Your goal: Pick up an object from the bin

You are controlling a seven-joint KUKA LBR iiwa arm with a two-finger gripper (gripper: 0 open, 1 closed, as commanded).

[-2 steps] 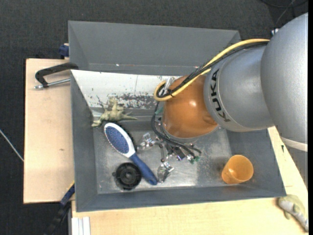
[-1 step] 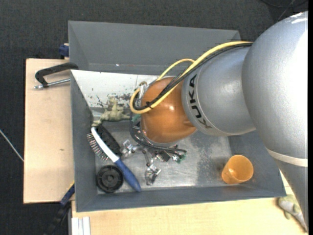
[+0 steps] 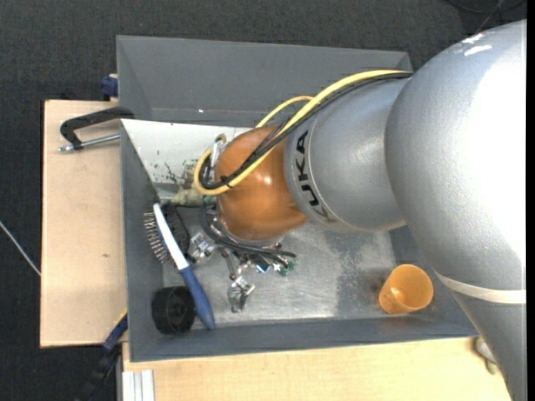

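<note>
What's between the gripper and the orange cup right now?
Only bare bin floor lies between the gripper and the orange cup, as the camera view shows.

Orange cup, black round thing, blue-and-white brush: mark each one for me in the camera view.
orange cup [image 3: 406,289], camera view, on its open mouth.
black round thing [image 3: 173,310], camera view, on its top face.
blue-and-white brush [image 3: 182,265], camera view, mid-handle, where white meets blue.

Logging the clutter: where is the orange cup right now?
The orange cup sits in the bin's lower right corner in the camera view, apart from the brush at left.
</note>
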